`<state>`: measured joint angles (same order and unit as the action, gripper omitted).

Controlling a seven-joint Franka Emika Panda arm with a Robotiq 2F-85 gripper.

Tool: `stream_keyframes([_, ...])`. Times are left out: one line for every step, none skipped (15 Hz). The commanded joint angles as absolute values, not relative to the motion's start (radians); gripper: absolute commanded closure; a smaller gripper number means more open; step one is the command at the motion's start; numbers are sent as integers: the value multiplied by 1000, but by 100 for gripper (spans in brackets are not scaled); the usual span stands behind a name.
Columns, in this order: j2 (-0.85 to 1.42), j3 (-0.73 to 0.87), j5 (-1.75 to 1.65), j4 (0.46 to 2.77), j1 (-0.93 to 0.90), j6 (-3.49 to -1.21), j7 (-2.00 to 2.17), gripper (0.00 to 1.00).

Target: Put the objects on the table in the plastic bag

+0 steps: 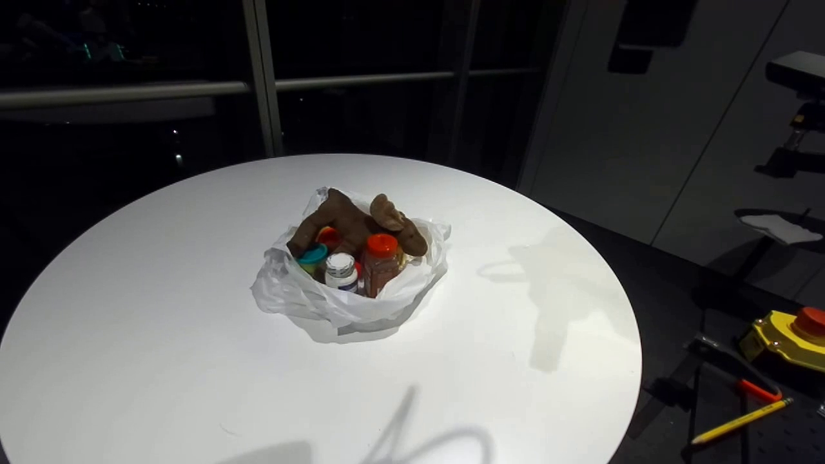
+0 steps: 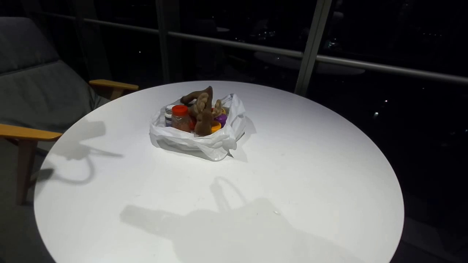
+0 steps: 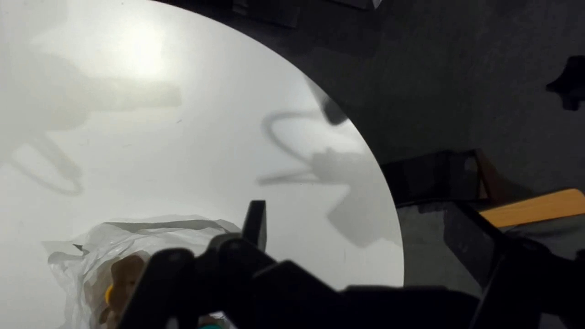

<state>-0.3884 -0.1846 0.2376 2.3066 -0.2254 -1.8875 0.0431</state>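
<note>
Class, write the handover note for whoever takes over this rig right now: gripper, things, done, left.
Gripper: open, holding nothing.
Plastic bag: on the table, mouth open.
In it: white-capped bottle, red-capped bottle, teal-lidded tub, orange tub, purple tub, brown antler-like piece rising above the rim; deeper contents hidden.
Done: every task object in view is bagged.
Left: apparently no more loading.

White bag (image 1: 354,310), orange-red bottle lid (image 1: 382,244)
</note>
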Motion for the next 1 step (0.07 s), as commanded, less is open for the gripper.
stream_keyframes([-396, -189, 243, 2314, -225, -1885, 42, 0])
